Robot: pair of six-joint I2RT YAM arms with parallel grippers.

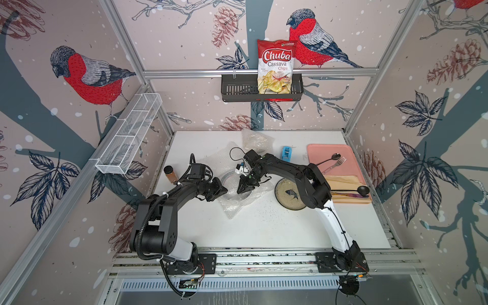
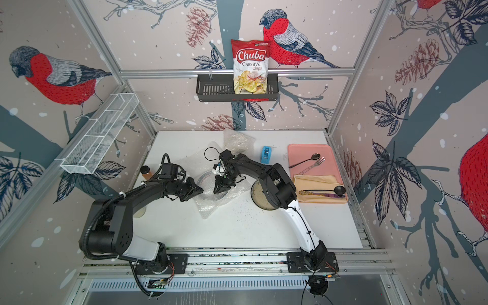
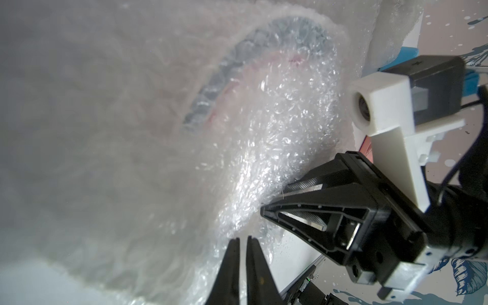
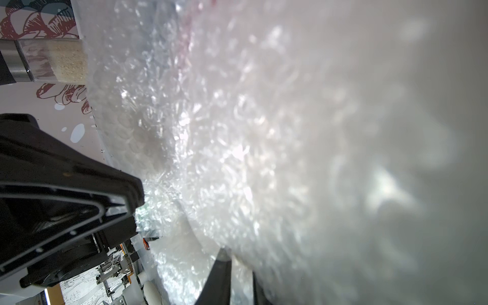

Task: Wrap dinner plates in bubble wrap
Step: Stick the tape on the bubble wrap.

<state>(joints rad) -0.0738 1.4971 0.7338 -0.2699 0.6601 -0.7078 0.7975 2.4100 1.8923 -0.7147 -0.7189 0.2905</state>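
Note:
A clear bubble wrap (image 1: 237, 206) sheet lies crumpled over a dinner plate mid-table; only the plate's dark rim (image 1: 226, 177) shows through, and through the plastic in the left wrist view (image 3: 237, 68). My right gripper (image 1: 244, 188) points down onto the sheet and is shut on a fold of it (image 4: 239, 264). My left gripper (image 1: 225, 190) comes in from the left, its tips against the wrap's edge; its fingers (image 3: 243, 239) stand almost together with nothing visible between them. The speckled fish plate (image 1: 289, 194) lies bare to the right, partly under the right arm.
A second crumpled wrap sheet (image 1: 254, 140) lies at the back. Beside it sits a blue tape dispenser (image 1: 286, 153). A pink tray (image 1: 330, 155) with cutlery and a tan cloth is at the right. A spice jar (image 1: 170, 174) stands left of the left arm.

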